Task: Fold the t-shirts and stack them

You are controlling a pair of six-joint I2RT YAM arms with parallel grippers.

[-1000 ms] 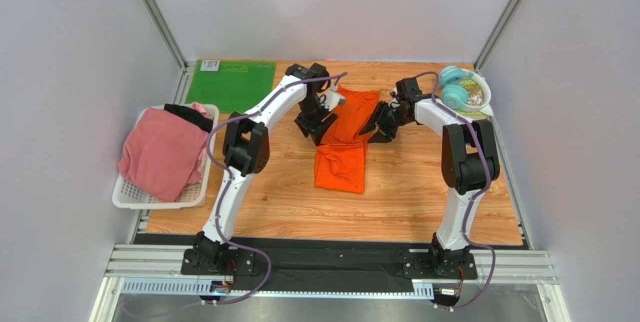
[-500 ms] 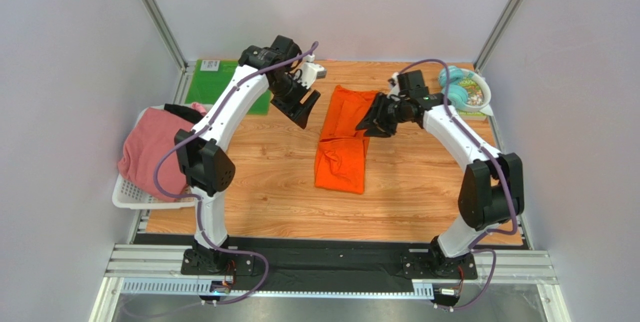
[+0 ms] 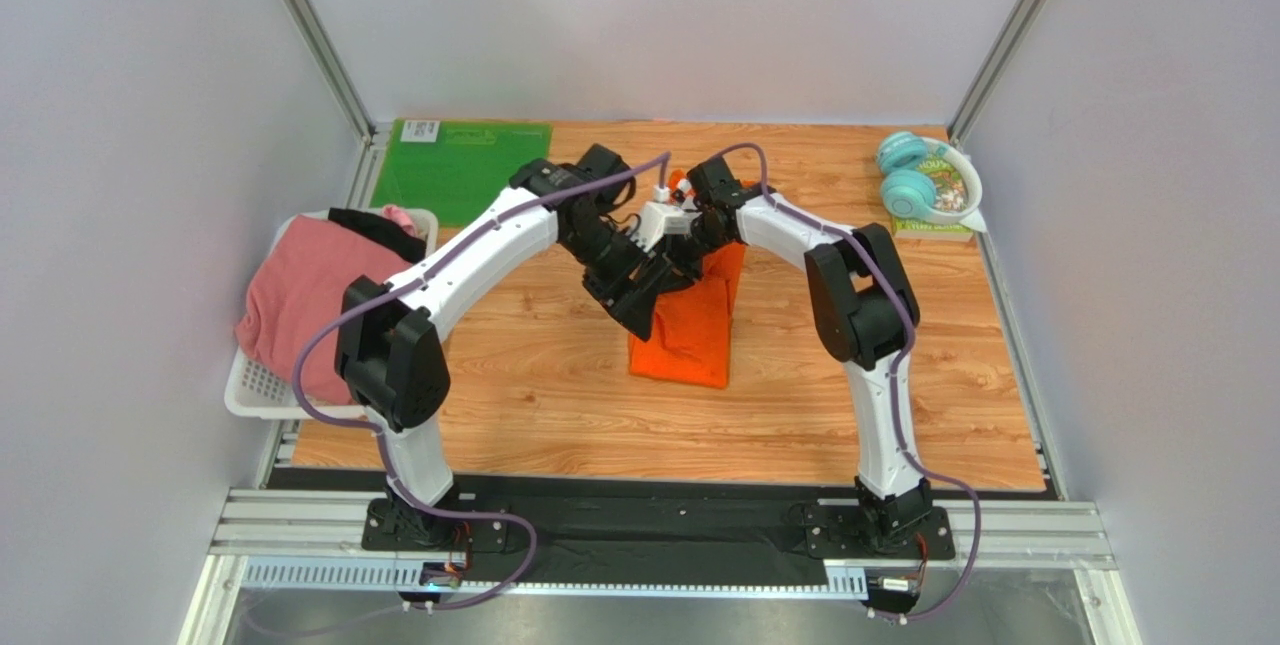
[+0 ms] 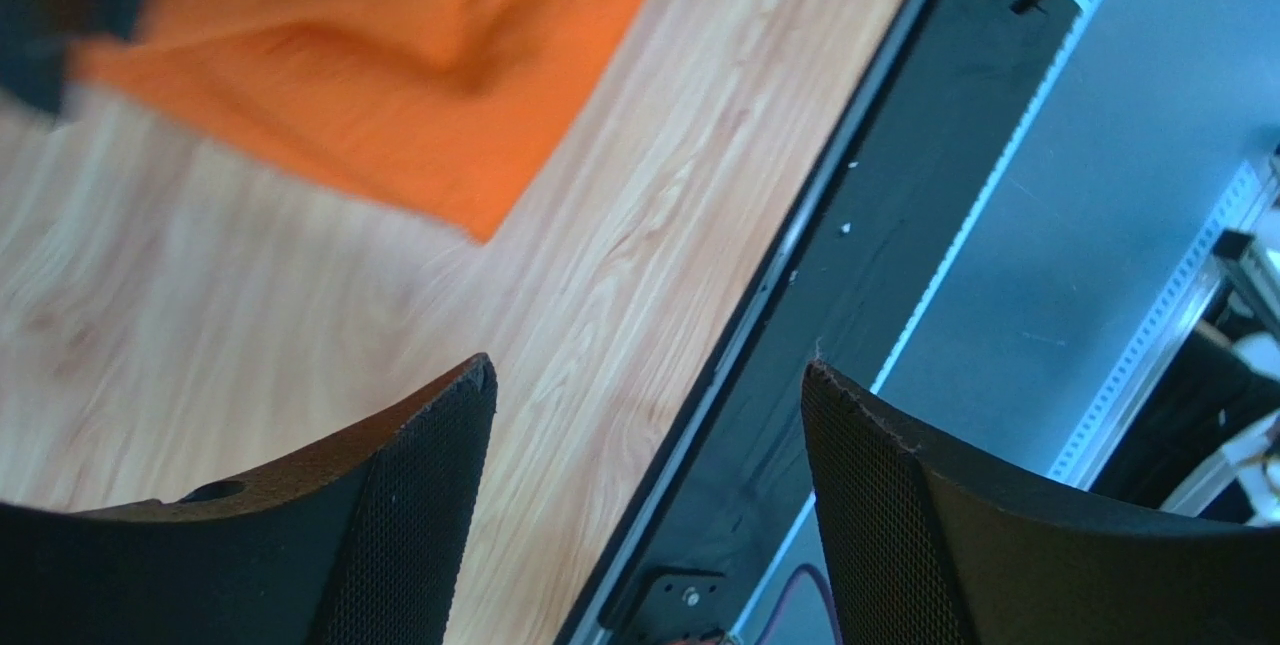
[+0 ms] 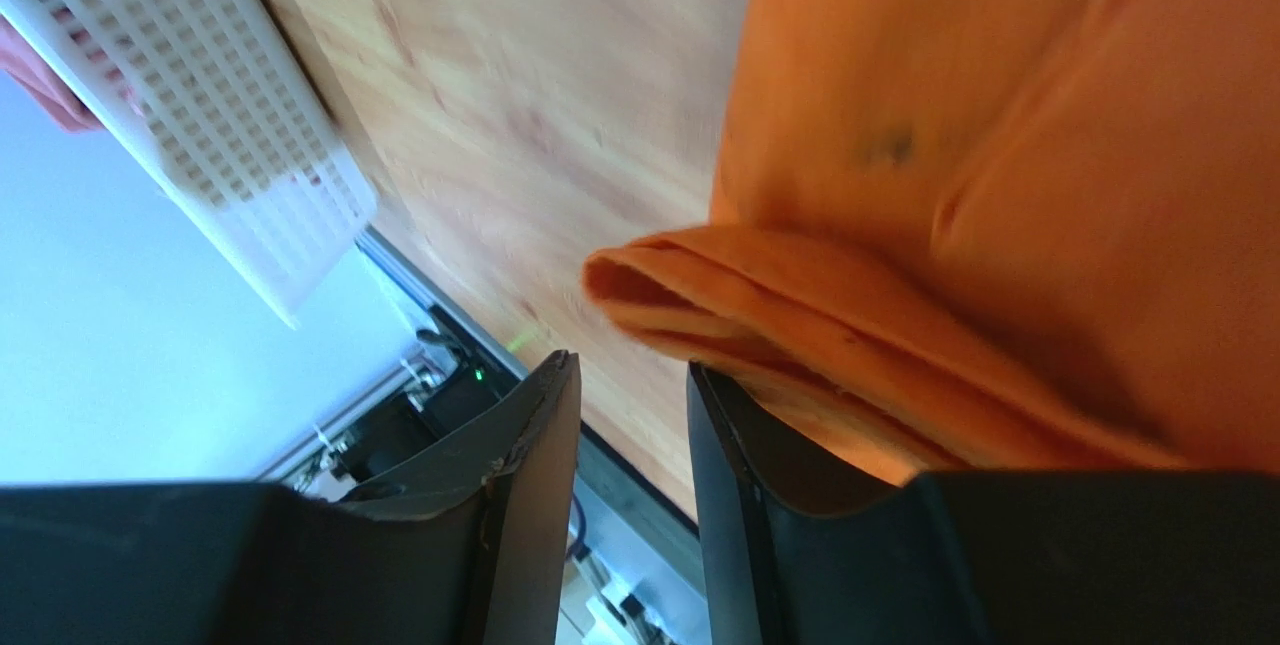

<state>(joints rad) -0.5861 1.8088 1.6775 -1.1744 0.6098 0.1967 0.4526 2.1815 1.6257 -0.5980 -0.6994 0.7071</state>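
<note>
Seeing left arm [image 3: 451, 263] and right arm [image 3: 845, 285] arched inward, wrists nearly meeting in the middle. Got left gripper [image 4: 646, 365] wide open, fingers far apart, angled down. Got right gripper [image 5: 631, 363] w/ jaws only narrowly parted, slim gap showing thru.

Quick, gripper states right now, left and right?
Left gripper: open, jaws wide, holding nothing.
Right gripper: jaws nearly together at a fold of the orange t-shirt; cannot tell whether it grips it.

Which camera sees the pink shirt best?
The top camera: the pink shirt lies plainly in the white basket. The right wrist camera catches only a pink sliver beside the basket's edge; the left wrist camera shows none of it.
</note>
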